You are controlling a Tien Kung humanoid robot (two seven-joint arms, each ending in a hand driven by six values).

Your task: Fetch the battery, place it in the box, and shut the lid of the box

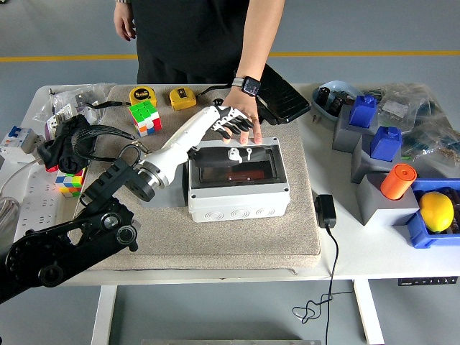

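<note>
The grey box (238, 203) sits on the beige mat (215, 241) with its clear lid (237, 164) lying flat and closed. Through the lid the reddish-brown battery (233, 175) shows dimly inside. My left hand (231, 123) hovers just beyond the box's far edge, its dark fingers loosely spread and holding nothing. A person's hand (246, 113) wearing a watch rests right beside it, at the far rim of the box. My right arm is out of sight.
Near the mat's far left are a Rubik's cube (145, 117) and two tape measures (182, 98). A black adapter (325, 210) with its cable lies right of the mat. Grey and blue bins, an orange cylinder (398, 180) and a lemon (436, 210) crowd the right side.
</note>
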